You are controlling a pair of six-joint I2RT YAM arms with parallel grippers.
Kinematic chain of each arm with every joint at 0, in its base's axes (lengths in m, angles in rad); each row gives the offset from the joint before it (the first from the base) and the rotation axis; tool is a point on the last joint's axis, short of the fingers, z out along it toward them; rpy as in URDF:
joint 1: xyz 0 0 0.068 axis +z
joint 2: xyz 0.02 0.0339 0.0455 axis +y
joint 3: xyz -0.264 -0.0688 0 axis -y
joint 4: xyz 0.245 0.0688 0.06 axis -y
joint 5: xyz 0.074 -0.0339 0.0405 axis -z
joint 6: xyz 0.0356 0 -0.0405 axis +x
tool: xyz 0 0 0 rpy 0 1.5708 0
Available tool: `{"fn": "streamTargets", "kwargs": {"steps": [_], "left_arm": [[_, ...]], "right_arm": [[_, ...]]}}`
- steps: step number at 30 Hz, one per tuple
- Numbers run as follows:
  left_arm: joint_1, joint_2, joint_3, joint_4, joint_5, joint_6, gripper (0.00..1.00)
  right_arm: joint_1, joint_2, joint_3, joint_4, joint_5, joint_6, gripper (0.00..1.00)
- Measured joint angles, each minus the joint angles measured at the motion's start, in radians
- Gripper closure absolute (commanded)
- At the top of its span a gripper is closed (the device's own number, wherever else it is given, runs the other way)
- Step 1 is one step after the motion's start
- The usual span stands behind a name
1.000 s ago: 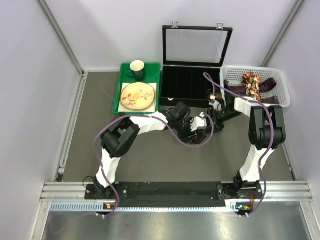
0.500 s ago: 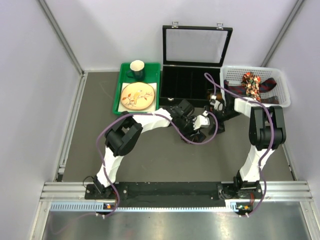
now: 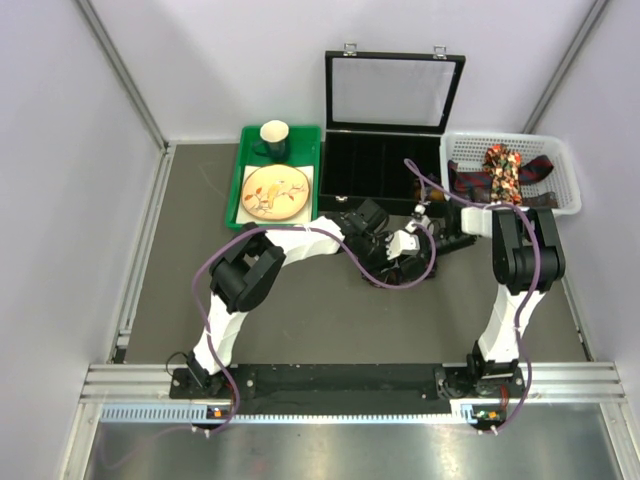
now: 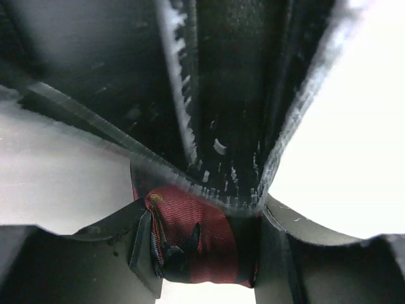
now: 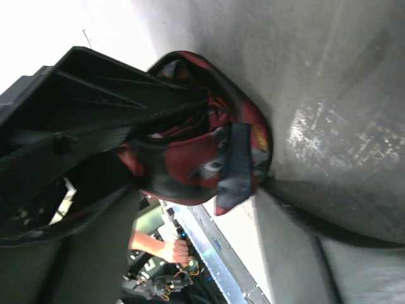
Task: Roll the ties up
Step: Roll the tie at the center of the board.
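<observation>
A dark maroon patterned tie, rolled into a bundle [image 4: 199, 237], sits between my left gripper's [image 4: 202, 244] fingers, which are shut on it. In the top view the left gripper [image 3: 388, 248] and right gripper [image 3: 428, 228] meet just in front of the black box. In the right wrist view the same roll [image 5: 202, 152] fills the gap between the right gripper's [image 5: 201, 185] fingers, with a dark loose end hanging off it; the left gripper's black finger [image 5: 107, 101] presses on it from above. More ties, one red-orange floral [image 3: 500, 165], lie in the white basket [image 3: 560, 160].
An open black compartment box [image 3: 380, 170] with raised lid [image 3: 393, 90] stands right behind the grippers. A green tray [image 3: 246, 170] holds a plate [image 3: 274, 192] and a cup [image 3: 274, 140]. Purple cables loop from both arms.
The left gripper has moved right and toward the box with the roll. The right gripper has shifted left and closed in on the roll.
</observation>
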Motion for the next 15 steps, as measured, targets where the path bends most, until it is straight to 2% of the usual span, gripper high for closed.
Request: {"fn": "streamTargets", "kwargs": {"steps": [2,4,5,6,7,12,15], "left_arm": [[0.000,0.000,0.000,0.000,0.000,0.000,0.68],[0.000,0.000,0.000,0.000,0.000,0.000,0.68],[0.000,0.000,0.000,0.000,0.000,0.000,0.68],[0.000,0.000,0.000,0.000,0.000,0.000,0.68],[0.000,0.000,0.000,0.000,0.000,-0.001,0.68],[0.000,0.000,0.000,0.002,0.003,-0.003,0.68],[0.000,0.000,0.000,0.002,0.004,-0.003,0.68]], "right_arm": [[0.000,0.000,-0.016,0.019,-0.003,0.008,0.44],[0.000,0.000,-0.025,0.035,-0.004,0.019,0.44],[0.000,0.000,-0.025,0.039,-0.005,0.026,0.40],[0.000,-0.001,-0.025,0.046,-0.005,0.031,0.32],[0.000,-0.002,-0.025,0.053,-0.003,0.038,0.19],[0.005,-0.026,-0.025,0.097,0.003,0.087,0.19],[0.007,-0.030,-0.025,0.131,0.010,0.108,0.28]]}}
